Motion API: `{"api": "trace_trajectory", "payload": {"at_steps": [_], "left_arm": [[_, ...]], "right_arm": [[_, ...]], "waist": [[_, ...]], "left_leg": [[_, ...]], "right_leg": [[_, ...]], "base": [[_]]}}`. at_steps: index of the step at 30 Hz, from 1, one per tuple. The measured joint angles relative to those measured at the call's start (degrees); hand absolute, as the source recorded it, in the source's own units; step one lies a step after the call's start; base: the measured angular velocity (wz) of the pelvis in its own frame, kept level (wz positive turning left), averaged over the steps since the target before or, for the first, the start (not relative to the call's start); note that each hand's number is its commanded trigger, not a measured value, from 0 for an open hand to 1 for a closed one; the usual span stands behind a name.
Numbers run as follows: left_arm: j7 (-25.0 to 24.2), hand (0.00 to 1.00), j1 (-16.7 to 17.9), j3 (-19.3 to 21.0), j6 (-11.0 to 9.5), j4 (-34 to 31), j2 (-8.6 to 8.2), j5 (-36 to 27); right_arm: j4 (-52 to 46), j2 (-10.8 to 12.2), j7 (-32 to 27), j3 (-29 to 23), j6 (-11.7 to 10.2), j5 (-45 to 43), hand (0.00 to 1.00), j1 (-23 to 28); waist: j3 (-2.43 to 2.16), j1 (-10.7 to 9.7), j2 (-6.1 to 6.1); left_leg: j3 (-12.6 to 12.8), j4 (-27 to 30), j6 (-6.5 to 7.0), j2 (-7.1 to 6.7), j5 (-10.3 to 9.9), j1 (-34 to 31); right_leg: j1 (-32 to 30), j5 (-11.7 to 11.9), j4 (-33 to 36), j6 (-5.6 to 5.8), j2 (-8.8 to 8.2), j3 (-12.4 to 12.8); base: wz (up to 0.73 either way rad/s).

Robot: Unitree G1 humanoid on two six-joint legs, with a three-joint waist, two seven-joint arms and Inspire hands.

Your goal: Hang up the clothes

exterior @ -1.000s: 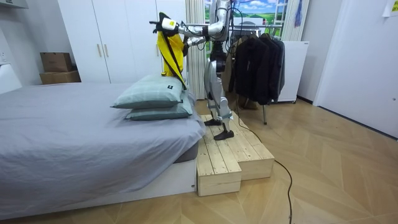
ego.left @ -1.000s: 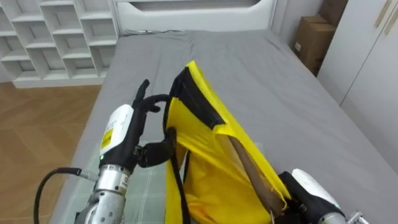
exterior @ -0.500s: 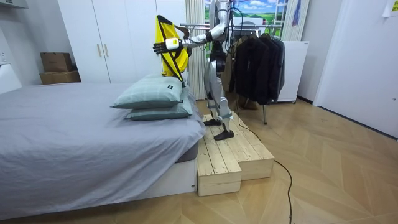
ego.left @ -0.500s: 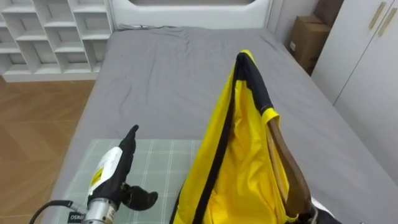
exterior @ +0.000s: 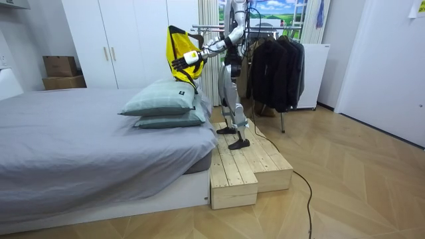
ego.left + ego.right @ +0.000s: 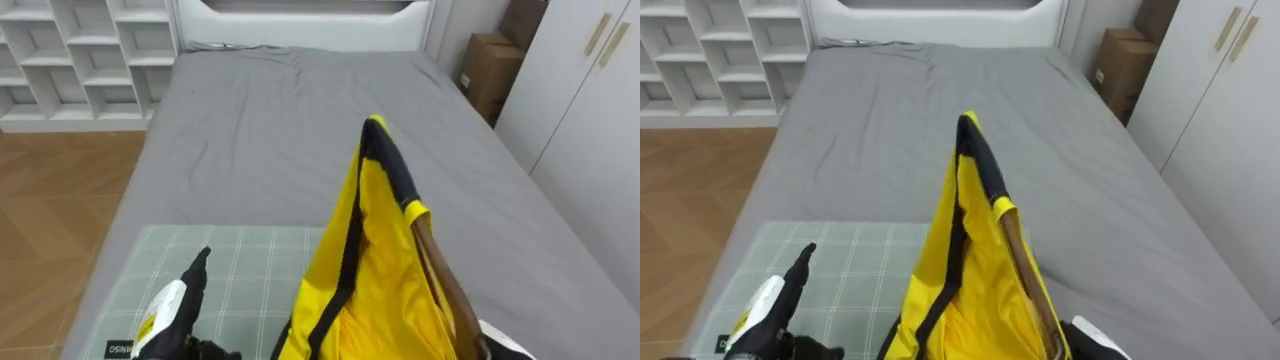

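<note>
A yellow garment (image 6: 375, 270) with black trim hangs on a wooden hanger (image 6: 440, 280), raised upright over the bed. The hanger's lower end runs down into my right hand (image 6: 505, 342) at the bottom right, which holds it up. My left hand (image 6: 170, 315) is at the lower left over the pillow, fingers straight and apart from the cloth. In the room view the garment (image 5: 176, 43) is at waist to chest height, with the left hand (image 5: 184, 60) in front of it.
A grey bed (image 6: 260, 130) stretches ahead, with a pale checked pillow (image 6: 250, 270) just below me. White shelves (image 6: 70, 50), a cardboard box (image 6: 485, 70) and wardrobe doors (image 6: 590, 110) line the edges. I stand on a wooden platform (image 5: 246, 169); a rack of dark clothes (image 5: 275, 66) is behind me.
My left hand has let go of the garment's collar, dropped lower and drawn back toward my body. The garment stays raised in the right hand.
</note>
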Motion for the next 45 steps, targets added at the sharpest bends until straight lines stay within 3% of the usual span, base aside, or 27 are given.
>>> {"api": "trace_trajectory", "payload": {"at_steps": [10,17,20,28,29,34,36,40,43,44,45], "left_arm": [[-0.4,0.00,1.7,1.0,1.0,3.8,-0.25,-0.1],[-0.9,0.00,2.5,1.0,3.2,11.0,-1.25,0.5],[-2.1,0.00,3.5,1.3,4.4,13.5,-1.57,0.6],[-2.0,0.00,5.2,1.3,4.8,18.9,-1.00,0.5],[-2.0,0.00,5.5,1.3,4.9,19.1,-0.65,0.5],[-2.7,0.00,6.4,1.3,4.9,19.4,-0.43,3.1],[-3.4,0.00,6.0,1.3,5.0,21.3,-0.36,5.8],[-4.5,0.00,6.0,1.3,6.0,22.1,0.01,8.0],[-5.0,0.00,5.9,2.8,7.1,22.2,-0.27,8.2],[-5.1,0.00,5.9,3.5,7.2,22.3,-0.37,8.2],[-5.5,0.00,5.9,4.5,7.4,22.5,-0.37,8.3]], "right_arm": [[0.1,0.0,0.6,0.0,1.6,-2.2,1.00,2.0],[0.4,1.0,0.5,-0.8,2.0,-6.7,1.00,3.2],[0.3,1.9,0.5,-1.9,2.7,-9.0,1.00,3.4],[1.1,2.2,-1.4,-1.7,2.8,-10.0,1.00,4.8],[1.0,2.4,-1.8,-1.7,2.8,-10.0,1.00,4.8],[1.9,2.4,-2.2,-1.9,2.7,-10.1,1.00,5.5],[2.2,2.4,-2.1,-2.1,2.7,-10.1,1.00,6.0],[1.9,2.4,-0.8,-2.3,2.8,-10.2,1.00,7.6],[1.9,2.4,-0.1,-2.3,3.1,-10.7,1.00,7.8],[1.9,2.4,-0.1,-2.4,3.1,-10.7,1.00,7.8],[2.0,2.4,-0.1,-2.4,3.1,-10.8,1.00,7.6]], "waist": [[-0.10,0.0,-0.85],[-0.07,-0.4,-0.76],[-0.09,-0.3,-0.83],[0.02,-0.3,-1.88],[0.26,-0.4,-2.29],[0.18,-1.0,-2.64],[0.11,-2.7,-2.62],[-0.19,-3.5,-3.06],[-0.21,-3.3,-3.29],[-0.17,-3.2,-3.24],[-0.14,-2.6,-3.21]], "left_leg": [[0.2,0.0,0.00,-0.06,0.0,0.0],[0.5,-0.3,0.00,-0.07,0.0,0.0],[1.4,-0.5,-0.01,-0.04,0.0,0.0],[3.5,-0.6,-0.01,0.02,0.0,0.0],[3.7,-0.6,-0.02,0.04,0.0,-0.2],[6.6,-0.8,-0.04,0.15,-0.5,0.0],[7.2,-0.7,0.18,0.01,-0.7,0.0],[9.7,-0.6,0.34,0.09,-1.2,-0.2],[14.4,-0.4,0.38,0.45,-1.6,-0.3],[15.4,-0.4,0.39,0.56,-1.6,-0.3],[17.6,-0.4,0.34,0.65,-1.7,-0.2]], "right_leg": [[-0.1,0.0,-0.1,0.01,0.00,0.2],[0.0,0.0,-0.1,0.02,0.01,0.3],[-0.5,0.0,0.0,0.02,0.22,1.3],[-1.7,0.2,0.5,0.02,0.57,3.3],[-2.2,0.2,0.7,-0.01,0.69,3.8],[-3.4,1.2,0.7,0.13,1.28,6.3],[-3.7,1.5,0.7,0.30,1.18,6.7],[-5.2,2.3,0.8,0.36,1.70,8.3],[-7.7,4.7,1.0,-0.10,2.49,9.0],[-8.2,5.4,1.0,-0.35,2.65,8.6],[-9.2,6.5,0.9,-1.00,2.86,6.7]], "base": [[0.00],[-0.01],[-0.12],[-0.14],[-0.23],[-0.28],[-0.14],[-0.35],[-0.71],[-0.85],[-0.77]]}}
